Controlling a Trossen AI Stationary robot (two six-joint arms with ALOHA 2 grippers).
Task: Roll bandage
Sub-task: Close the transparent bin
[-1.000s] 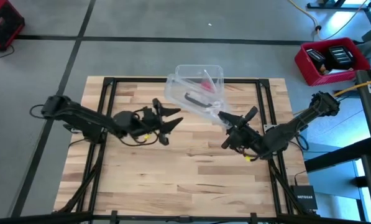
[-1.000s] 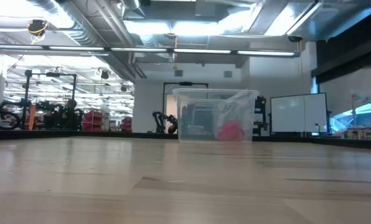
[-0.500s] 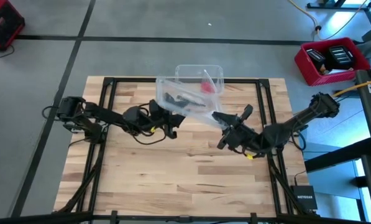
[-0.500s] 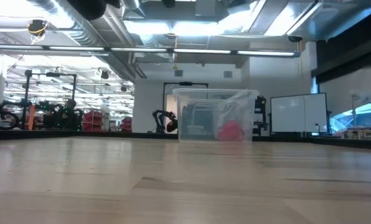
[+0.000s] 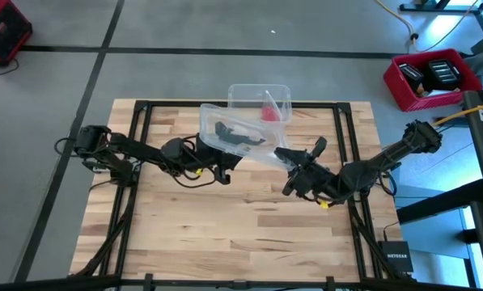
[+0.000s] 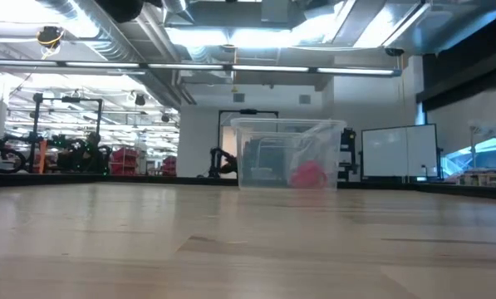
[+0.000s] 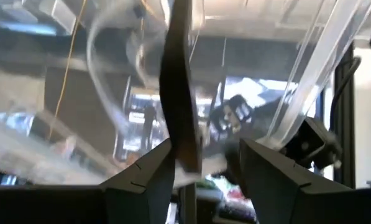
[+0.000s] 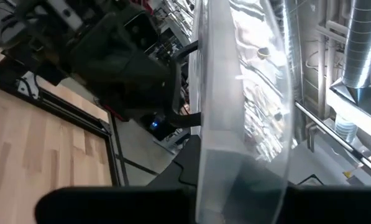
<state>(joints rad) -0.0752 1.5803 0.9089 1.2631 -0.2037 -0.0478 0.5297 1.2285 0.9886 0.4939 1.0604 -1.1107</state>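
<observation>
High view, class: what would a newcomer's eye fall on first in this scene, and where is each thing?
The clear plastic lid stands out, held above the table's far middle with the right gripper at its right corner and the left gripper under its left side. Behind it sits the clear box at the far edge, the red bandage inside.

One clear box (image 5: pixel 260 103), one lid (image 5: pixel 237 137), one red bandage (image 5: pixel 269 112), two grippers, one red crate (image 5: pixel 432 78)
</observation>
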